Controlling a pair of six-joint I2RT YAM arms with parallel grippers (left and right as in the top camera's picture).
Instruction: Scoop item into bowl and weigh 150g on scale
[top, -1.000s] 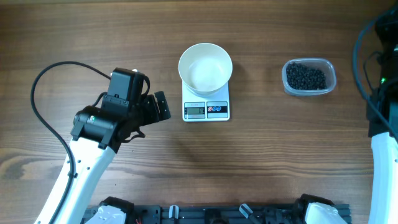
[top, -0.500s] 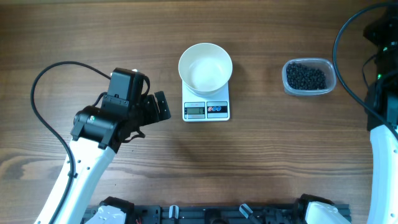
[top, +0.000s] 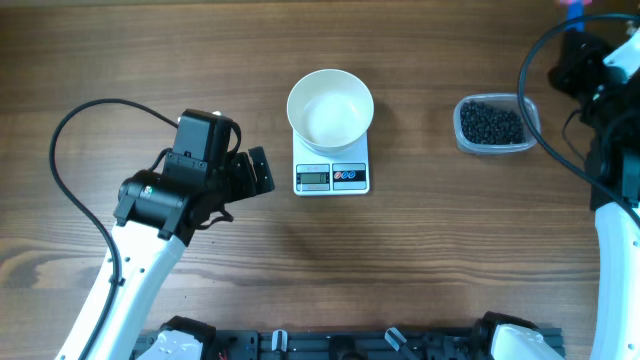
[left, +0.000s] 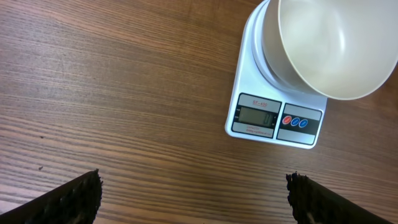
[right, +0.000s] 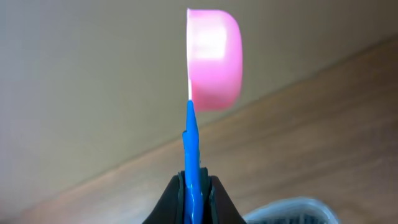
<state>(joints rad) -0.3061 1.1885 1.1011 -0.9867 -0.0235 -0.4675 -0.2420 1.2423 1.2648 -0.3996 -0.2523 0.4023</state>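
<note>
In the overhead view the bowl (top: 330, 110) sits on the scale (top: 332, 176) at upper centre, and the beans (top: 492, 124) lie in a clear tub (top: 458, 128) at upper right. The left gripper (left: 194, 202) hangs wide open over the table (top: 420, 260) left of the scale, holding nothing. The right gripper (right: 194, 198), in the frame's upper right corner, is clamped on the blue handle of a pink scoop (right: 214, 59).

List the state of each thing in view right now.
bowl: on the scale, empty
scale: carrying the bowl, reading illegible
tub: open, holding black beads
scoop: held by its blue handle, turned on edge
left hand: open, empty
right hand: shut on the scoop's handle
</note>
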